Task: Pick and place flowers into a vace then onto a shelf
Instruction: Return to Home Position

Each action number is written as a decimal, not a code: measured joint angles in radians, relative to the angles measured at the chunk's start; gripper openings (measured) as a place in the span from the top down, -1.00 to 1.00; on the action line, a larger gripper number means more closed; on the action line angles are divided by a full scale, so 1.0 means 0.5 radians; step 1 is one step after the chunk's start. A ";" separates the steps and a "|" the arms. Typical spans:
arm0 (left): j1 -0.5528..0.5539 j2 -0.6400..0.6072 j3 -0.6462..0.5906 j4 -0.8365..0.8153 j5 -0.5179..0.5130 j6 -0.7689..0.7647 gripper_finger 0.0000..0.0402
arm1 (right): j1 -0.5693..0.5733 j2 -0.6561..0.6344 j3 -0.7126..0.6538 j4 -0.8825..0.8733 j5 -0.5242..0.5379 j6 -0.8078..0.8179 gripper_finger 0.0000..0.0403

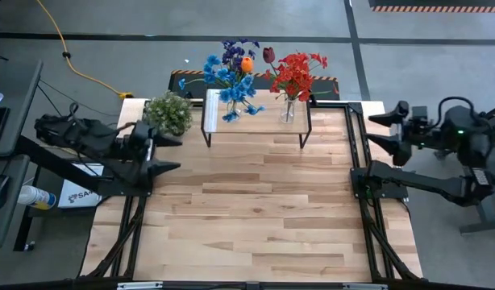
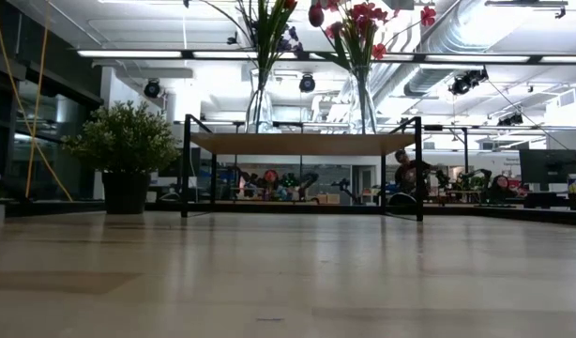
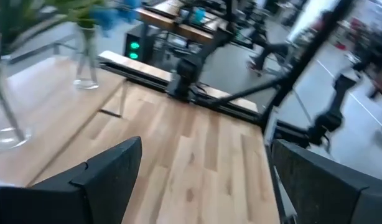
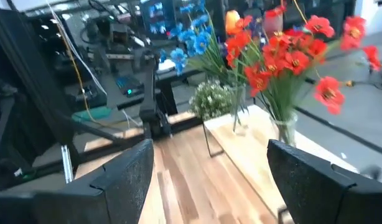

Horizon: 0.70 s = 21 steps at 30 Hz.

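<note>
Two clear glass vases stand upright on the shelf [image 1: 255, 109], a light wood riser on thin black legs at the table's far side. The left vase [image 1: 230, 106] holds blue, purple and orange flowers [image 1: 231, 72]. The right vase [image 1: 288, 110] holds red and dark maroon flowers [image 1: 297, 72]. In the low view both vases [image 2: 260, 103] [image 2: 361, 99] rest by their bases on the shelf top [image 2: 302, 143]. My left gripper [image 1: 171, 153] is open at the table's left edge, holding nothing. My right gripper [image 1: 376, 133] is open at the right edge, also holding nothing.
A bushy pale-green potted plant [image 1: 168, 113] stands on the table just left of the shelf, close to my left gripper. The wood-plank tabletop [image 1: 255, 209] stretches bare from the shelf to the near edge. Black frame rails [image 1: 356, 145] run along both sides.
</note>
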 joint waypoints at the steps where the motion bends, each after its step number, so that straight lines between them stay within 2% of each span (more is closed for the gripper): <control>1: -0.039 -0.002 0.000 -0.005 0.000 0.019 -0.96 | 0.000 0.000 0.050 -0.081 0.020 0.000 -0.50; 4: -0.146 -0.003 0.000 -0.007 -0.038 0.101 -0.95 | -0.001 0.000 0.182 -0.296 0.182 -0.021 -0.50; 8: -0.279 -0.003 0.000 -0.038 -0.187 0.137 -0.94 | 0.000 -0.008 0.349 -0.620 0.437 -0.109 -0.50; 11: -0.347 -0.004 0.000 -0.132 -0.248 0.132 -0.94 | -0.001 -0.026 0.453 -0.839 0.529 0.014 -0.50; 15: -0.408 -0.004 0.000 -0.241 -0.221 -0.014 -0.94 | 0.000 -0.088 0.535 -0.947 0.446 0.020 -0.50; 21: -0.509 -0.023 0.000 -0.247 -0.236 -0.027 -0.94 | 0.000 -0.253 0.551 -0.941 0.252 -0.048 -0.50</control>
